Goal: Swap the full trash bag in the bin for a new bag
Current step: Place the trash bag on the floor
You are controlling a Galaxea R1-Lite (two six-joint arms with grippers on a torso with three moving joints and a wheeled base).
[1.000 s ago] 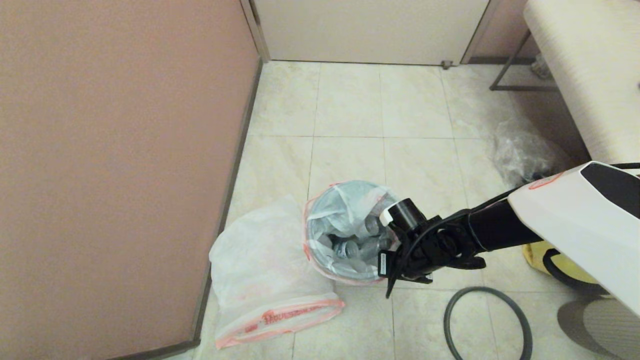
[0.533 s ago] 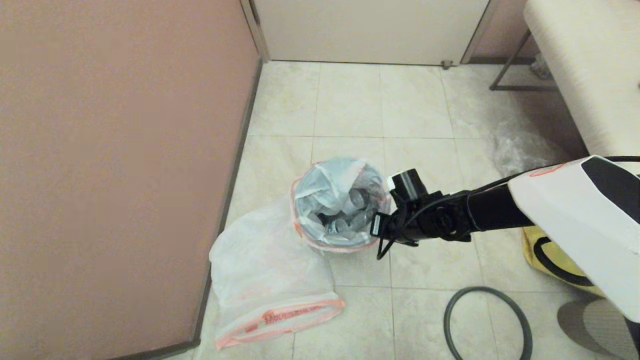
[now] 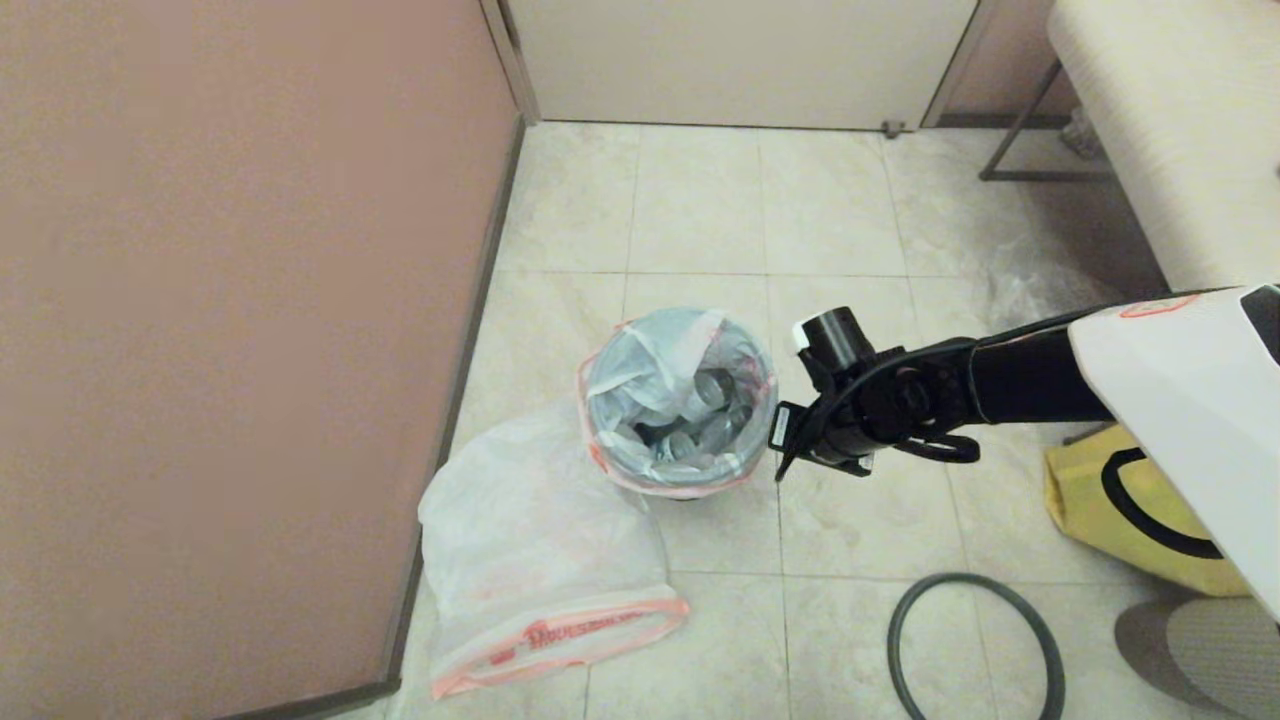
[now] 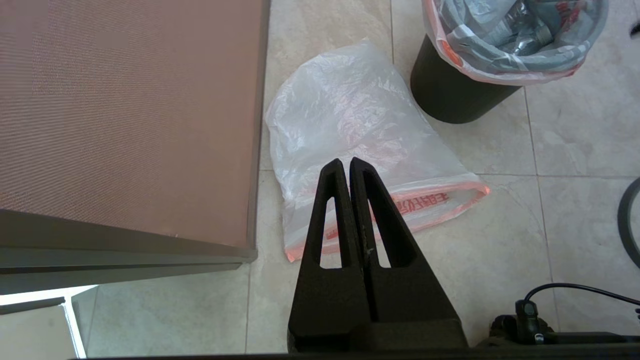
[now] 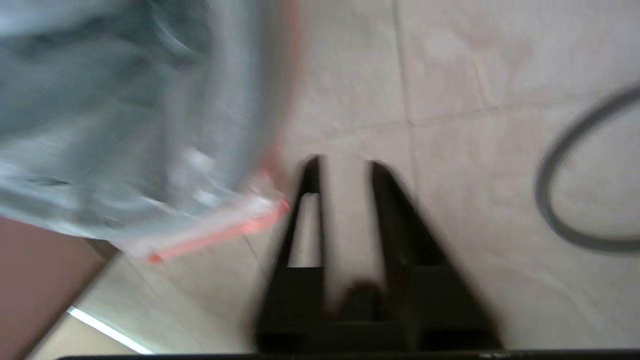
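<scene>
The bin [image 4: 450, 95], small, round and dark, stands on the tiled floor, lined by the full trash bag [image 3: 680, 400]. That bag's orange-pink band is folded over the rim and clear plastic bottles show inside. The new bag [image 3: 540, 560] lies limp and flat on the floor to the bin's front left, against the partition. My right gripper [image 5: 342, 165] is open beside the bin's right rim, holding nothing, with bare floor between its fingers. The bag's band [image 5: 220, 230] is just beside one finger. My left gripper [image 4: 346, 162] hangs shut above the new bag [image 4: 360, 125].
A grey rim ring [image 3: 975, 650] lies on the floor at the front right. A yellow fabric bag [image 3: 1120, 510] sits under my right arm. A pink partition [image 3: 250, 300] walls off the left. A bench [image 3: 1170, 130] stands at the back right.
The bin with the full bag has slid away from me and a little to the left. My right arm went with it, and its wrist now stands slightly to the right of the rim.
</scene>
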